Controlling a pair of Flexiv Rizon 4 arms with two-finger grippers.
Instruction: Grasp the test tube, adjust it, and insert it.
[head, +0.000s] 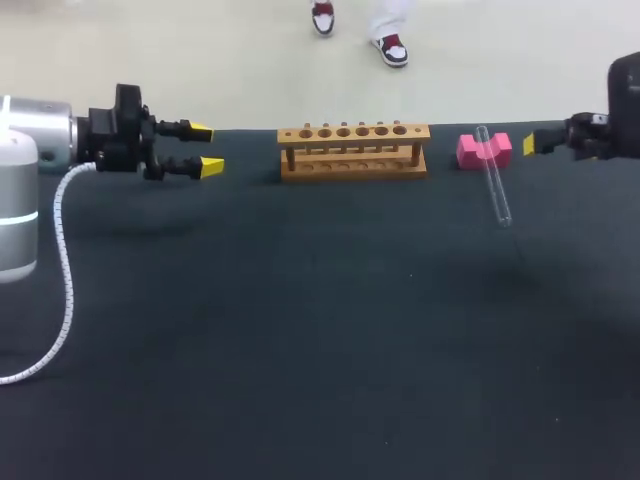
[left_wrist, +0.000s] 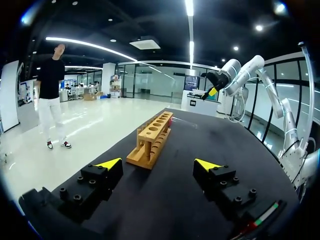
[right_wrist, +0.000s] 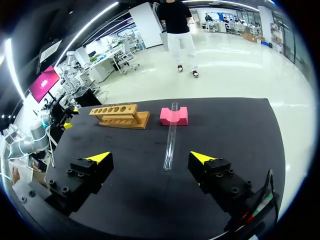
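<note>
A clear test tube (head: 493, 181) lies slanted, its far end resting on a pink block (head: 484, 150), its near end on the dark table. A wooden rack (head: 354, 149) with a row of holes stands at the table's back middle. My left gripper (head: 205, 148) hovers open left of the rack, nothing between its fingers. My right gripper (head: 530, 144) is at the right edge beside the pink block, open. In the right wrist view the test tube (right_wrist: 171, 136) lies ahead of my right gripper (right_wrist: 152, 158), the pink block (right_wrist: 174, 116) and rack (right_wrist: 120, 115) beyond. In the left wrist view the rack (left_wrist: 151, 139) stands ahead of my left gripper (left_wrist: 160, 165).
The dark table (head: 320, 340) stretches wide in front of the rack and tube. A white cable (head: 64, 270) hangs from my left arm over the table's left side.
</note>
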